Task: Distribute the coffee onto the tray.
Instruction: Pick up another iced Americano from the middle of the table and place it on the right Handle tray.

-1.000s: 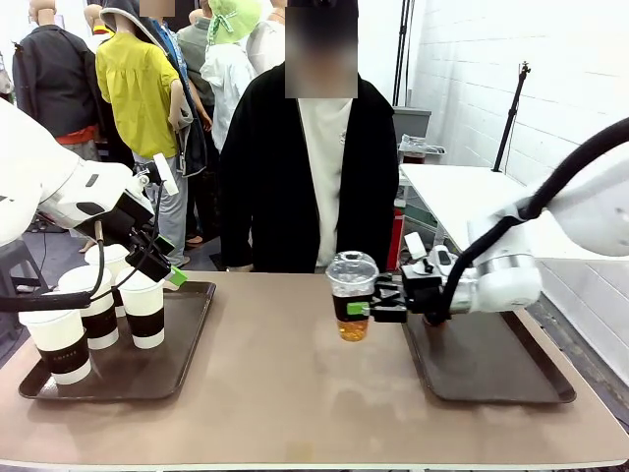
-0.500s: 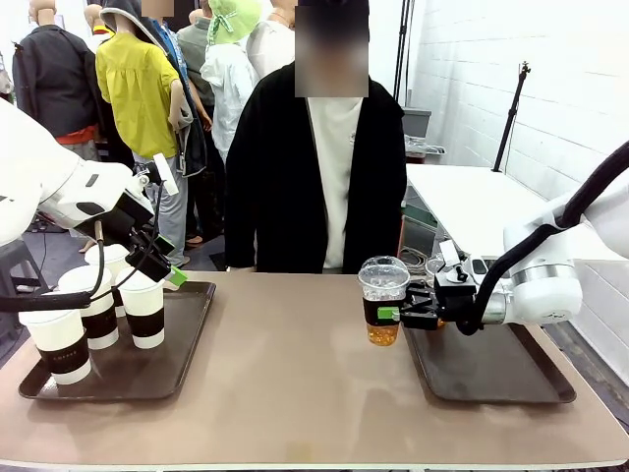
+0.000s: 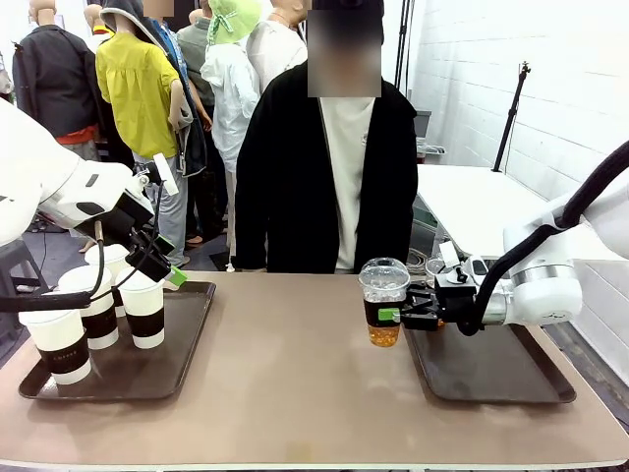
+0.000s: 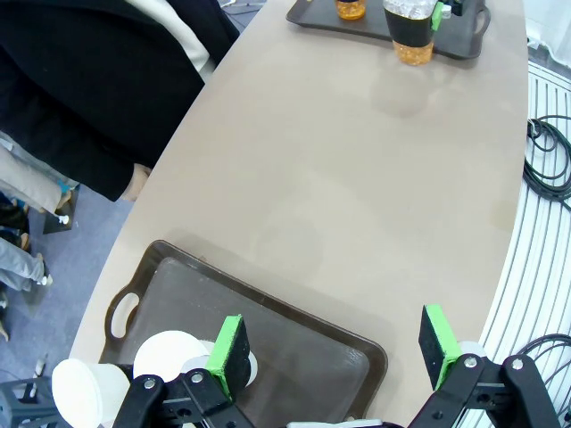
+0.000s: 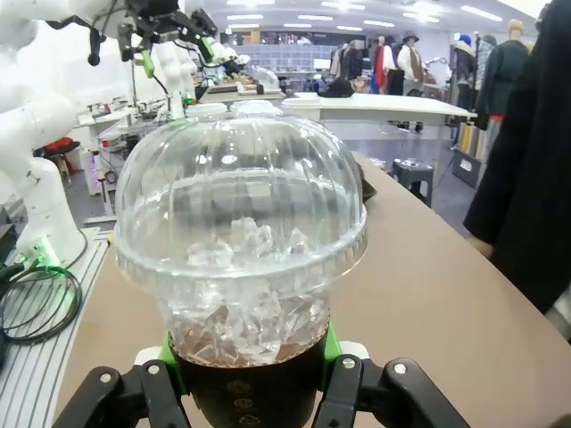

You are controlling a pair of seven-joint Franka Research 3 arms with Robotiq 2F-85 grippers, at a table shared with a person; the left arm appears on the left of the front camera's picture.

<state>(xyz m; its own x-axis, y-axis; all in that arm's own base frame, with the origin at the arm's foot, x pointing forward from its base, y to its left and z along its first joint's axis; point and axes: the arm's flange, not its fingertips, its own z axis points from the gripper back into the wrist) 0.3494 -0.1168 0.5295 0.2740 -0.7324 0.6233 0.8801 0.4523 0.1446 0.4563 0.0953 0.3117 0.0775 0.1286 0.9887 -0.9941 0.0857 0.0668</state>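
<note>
My right gripper [image 3: 391, 316] is shut on a clear dome-lidded cup [image 3: 382, 301] of iced amber coffee, gripping its dark sleeve, just left of the right tray [image 3: 491, 369]. The right wrist view shows this cup [image 5: 241, 223] close up between the fingers [image 5: 169, 367]. My left gripper [image 3: 157, 264] hangs open over the left tray [image 3: 187, 334], above four white lidded cups [image 3: 145, 305] with dark sleeves. Seen from the left wrist, the left gripper [image 4: 335, 349] is wide open over that tray [image 4: 285, 325], with white lids [image 4: 169, 355] below. A second amber cup [image 4: 350, 8] stands on the far tray.
A person in a black jacket [image 3: 329, 177] stands at the far edge of the table, between the trays. The brown tabletop [image 3: 285, 383] lies bare between the two trays. A white table [image 3: 472, 197] stands behind on the right.
My right gripper carried the dome-lidded cup rightward to the right tray's edge, then nearly stopped. The person shifted slightly right. The left arm has not moved.
</note>
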